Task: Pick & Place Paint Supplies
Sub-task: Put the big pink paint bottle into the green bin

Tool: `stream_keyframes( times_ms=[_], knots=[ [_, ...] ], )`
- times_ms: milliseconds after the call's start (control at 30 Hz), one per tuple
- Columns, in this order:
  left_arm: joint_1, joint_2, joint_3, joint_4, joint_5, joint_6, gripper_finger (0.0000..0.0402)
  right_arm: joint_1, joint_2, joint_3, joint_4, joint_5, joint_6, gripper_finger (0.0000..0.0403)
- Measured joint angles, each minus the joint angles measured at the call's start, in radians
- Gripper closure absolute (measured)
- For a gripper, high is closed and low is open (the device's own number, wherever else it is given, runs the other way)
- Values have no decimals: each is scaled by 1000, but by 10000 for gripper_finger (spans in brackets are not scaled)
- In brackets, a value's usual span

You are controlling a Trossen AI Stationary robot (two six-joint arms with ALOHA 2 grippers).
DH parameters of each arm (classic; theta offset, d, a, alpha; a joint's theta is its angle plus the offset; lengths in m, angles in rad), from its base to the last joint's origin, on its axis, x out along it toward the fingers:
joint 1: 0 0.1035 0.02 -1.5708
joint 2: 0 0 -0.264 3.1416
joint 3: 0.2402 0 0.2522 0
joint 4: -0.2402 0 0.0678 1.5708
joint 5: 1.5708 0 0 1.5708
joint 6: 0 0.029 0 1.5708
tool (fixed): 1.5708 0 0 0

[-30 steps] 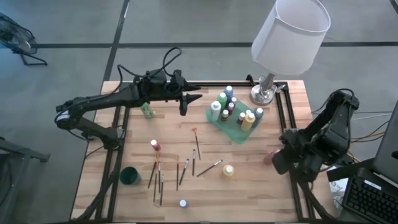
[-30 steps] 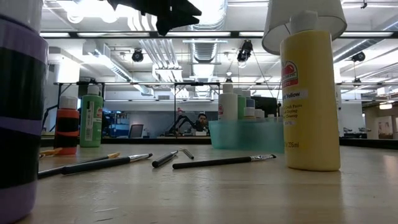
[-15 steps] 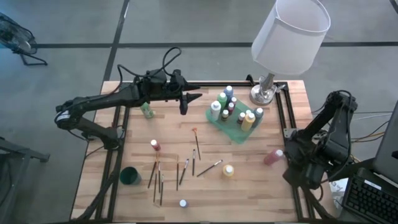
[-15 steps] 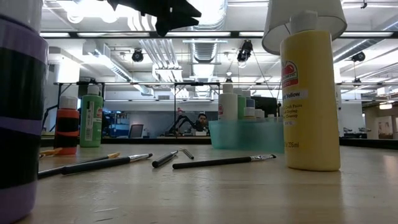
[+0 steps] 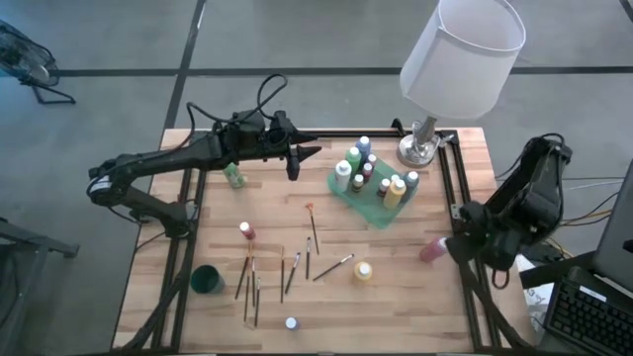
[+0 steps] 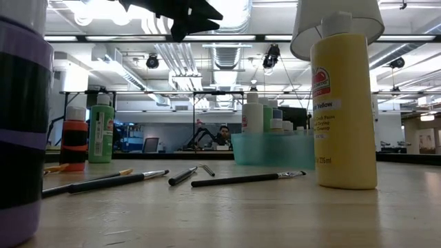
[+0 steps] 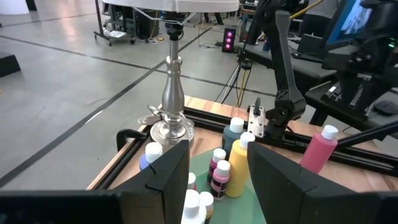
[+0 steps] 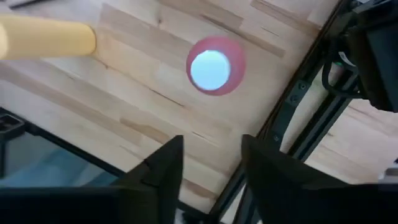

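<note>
Dark fingers of my right gripper stand parted with nothing between them, poised above the table's right edge. Just off those fingers the pink bottle stands upright on the wood, white cap up, free of any grip. My left gripper hangs over the table's far side, its fingers apart and empty, pointed toward the green tray, which holds a cluster of capped bottles. Nearer the middle I see a yellow bottle, a red bottle and several brushes lying loose. Beside the tray stands the lamp.
</note>
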Motion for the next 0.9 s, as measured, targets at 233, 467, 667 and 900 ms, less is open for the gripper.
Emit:
stream_keyframes(
  times_ms=[233, 467, 667, 900],
  knots=[
    [0, 0, 0, 0, 0, 4, 234, -79, -41, -60, 18, 18, -49, 175],
    [0, 0, 0, 0, -1, 31, 234, -144, -8, -106, 56, 15, -144, 145],
    [0, 0, 0, 0, -1, 35, 234, -161, 18, -124, 60, 15, -154, 147],
    [0, 0, 0, 0, -1, 50, 234, -160, 64, -138, 70, 16, -178, 171]
  ],
)
